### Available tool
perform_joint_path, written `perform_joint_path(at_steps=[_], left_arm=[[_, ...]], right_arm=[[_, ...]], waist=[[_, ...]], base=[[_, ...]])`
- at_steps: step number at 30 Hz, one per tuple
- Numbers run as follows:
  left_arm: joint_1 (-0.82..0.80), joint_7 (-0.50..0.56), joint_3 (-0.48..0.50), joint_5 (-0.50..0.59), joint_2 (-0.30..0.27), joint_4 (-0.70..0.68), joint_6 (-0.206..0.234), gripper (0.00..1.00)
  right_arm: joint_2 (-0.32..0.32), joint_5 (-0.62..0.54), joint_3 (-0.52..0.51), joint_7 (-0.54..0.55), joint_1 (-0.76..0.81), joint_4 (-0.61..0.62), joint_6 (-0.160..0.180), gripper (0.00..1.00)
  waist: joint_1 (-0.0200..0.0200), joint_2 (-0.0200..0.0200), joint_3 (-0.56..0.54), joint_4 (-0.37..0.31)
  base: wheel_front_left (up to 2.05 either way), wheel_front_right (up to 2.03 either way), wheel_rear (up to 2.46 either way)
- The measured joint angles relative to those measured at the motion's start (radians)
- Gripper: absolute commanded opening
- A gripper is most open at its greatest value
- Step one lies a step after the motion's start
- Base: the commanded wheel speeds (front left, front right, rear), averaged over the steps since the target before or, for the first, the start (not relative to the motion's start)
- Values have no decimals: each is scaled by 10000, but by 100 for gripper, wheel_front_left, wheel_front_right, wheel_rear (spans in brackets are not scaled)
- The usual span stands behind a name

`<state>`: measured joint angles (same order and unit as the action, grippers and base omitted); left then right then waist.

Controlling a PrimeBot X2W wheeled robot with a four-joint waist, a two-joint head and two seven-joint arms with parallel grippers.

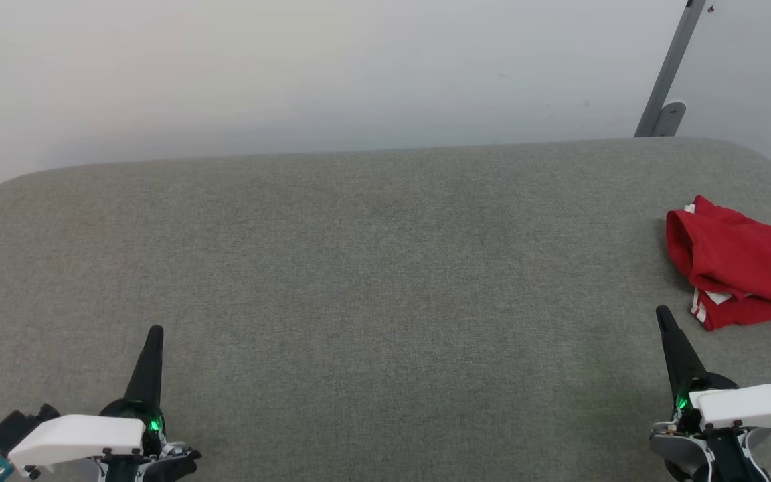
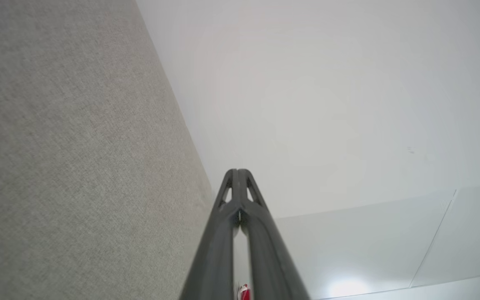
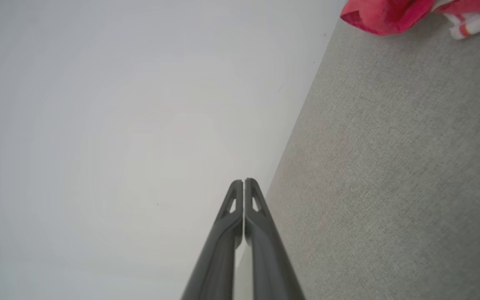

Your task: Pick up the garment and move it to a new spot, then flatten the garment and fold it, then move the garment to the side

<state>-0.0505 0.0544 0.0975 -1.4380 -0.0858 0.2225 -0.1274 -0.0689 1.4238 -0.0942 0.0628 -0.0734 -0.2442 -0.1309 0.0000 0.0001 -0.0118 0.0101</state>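
Shut tight on nothing at both right fingers [image 1: 676, 348] and left fingers [image 1: 148, 368], tips pointing away over the grey surface [image 1: 385, 268]. Just ahead and to the right of the right tips: the garment [image 1: 740, 268], bunched, long axis running sideways toward the right edge. Far nearer the right arm, well apart from the left

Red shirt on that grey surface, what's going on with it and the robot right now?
Nothing is being handled right now. The red shirt lies bunched at the right end of the grey fabric surface. The left gripper and right gripper are both shut and empty near the front edge, fingers pointing forward. The right gripper is nearer the shirt but apart from it.
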Motion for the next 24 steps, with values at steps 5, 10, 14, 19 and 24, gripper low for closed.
perform_joint_path(at_steps=[5,10,14,19,24], left_arm=[[-58,77,17,-207,61,33,0,0],[-142,176,36,-552,132,77,0,0],[-258,253,54,-750,171,105,-2,0],[-295,351,77,-1076,219,142,-2,0],[-418,439,104,-1312,259,180,-2,0]], right_arm=[[19,276,-27,77,-47,2,2,0],[46,583,-58,165,-108,2,0,0],[65,838,-82,236,-174,4,0,0],[92,1131,-111,334,-194,2,0,0],[125,1402,-142,385,-222,2,2,0]], waist=[[0,0,19,-13],[0,0,43,-30],[-1,0,63,-43],[0,-1,87,-59],[0,0,110,-75]], base=[[0,0,0],[0,0,0],[0,0,0],[0,0,0],[0,0,0]])
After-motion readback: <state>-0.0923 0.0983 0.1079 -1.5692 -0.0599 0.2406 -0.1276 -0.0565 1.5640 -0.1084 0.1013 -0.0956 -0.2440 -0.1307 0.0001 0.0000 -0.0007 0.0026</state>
